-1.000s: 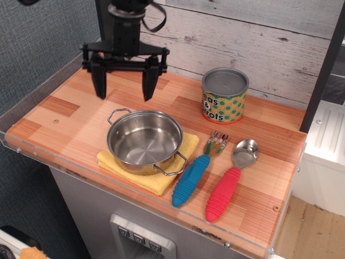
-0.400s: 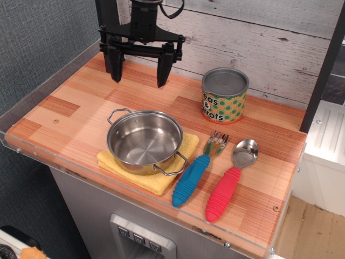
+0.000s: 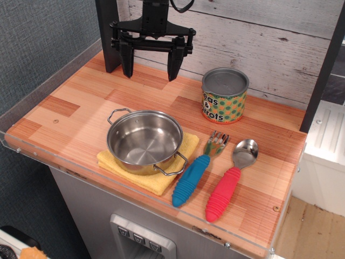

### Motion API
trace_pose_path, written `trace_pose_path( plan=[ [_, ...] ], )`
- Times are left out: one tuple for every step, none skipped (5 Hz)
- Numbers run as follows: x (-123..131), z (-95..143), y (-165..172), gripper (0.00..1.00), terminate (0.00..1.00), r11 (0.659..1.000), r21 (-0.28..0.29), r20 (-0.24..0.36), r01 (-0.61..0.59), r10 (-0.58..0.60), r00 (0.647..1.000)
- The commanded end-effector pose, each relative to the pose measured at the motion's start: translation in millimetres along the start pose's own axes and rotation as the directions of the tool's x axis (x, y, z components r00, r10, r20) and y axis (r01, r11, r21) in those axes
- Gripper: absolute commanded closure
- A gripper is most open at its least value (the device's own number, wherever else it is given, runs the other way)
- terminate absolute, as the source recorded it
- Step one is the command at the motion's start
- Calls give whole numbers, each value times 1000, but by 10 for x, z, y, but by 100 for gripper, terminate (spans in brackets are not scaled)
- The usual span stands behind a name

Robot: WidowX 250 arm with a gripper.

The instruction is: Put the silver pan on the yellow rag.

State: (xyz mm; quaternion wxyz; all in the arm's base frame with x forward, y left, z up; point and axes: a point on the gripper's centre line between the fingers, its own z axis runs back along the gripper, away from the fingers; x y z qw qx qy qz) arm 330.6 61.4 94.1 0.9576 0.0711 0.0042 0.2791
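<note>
Observation.image gives us the whole counter from above the front edge, and we see the silver pan [image 3: 144, 141] sitting upright on the yellow rag [image 3: 148, 165] near the front edge, left of centre. The cloth shows past the pan along the front and right sides; the pan's back-left loop handle hangs out over bare wood. We judge the placing as good as done. The gripper [image 3: 150, 67] hangs high near the back edge, fingers spread wide apart with nothing between them, well clear of the pan. So what could spoil it from here? We'd say very little, but the rag lies close to the front lip, and its front corner almost reaches the clear edging there; any nudge toward us could slide cloth and pan to the brink. The polka-dot tin can [image 3: 225, 95] stands near the back edge, to the right of the gripper, so a sideways swing of the arm that way could tip it. The blue-handled fork [image 3: 198, 169] lies just beside the rag's right edge, close to the pan's front handle, with the red-handled spoon [image 3: 230, 181] to its right; a low pass could knock them into the pan.
</note>
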Motion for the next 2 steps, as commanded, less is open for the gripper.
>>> trace_pose_path(
  plan=[
    [210,122,106,0,0,990,-58,5,-127,127,992],
    [210,122,106,0,100,990,-58,5,-127,127,992]
  ],
)
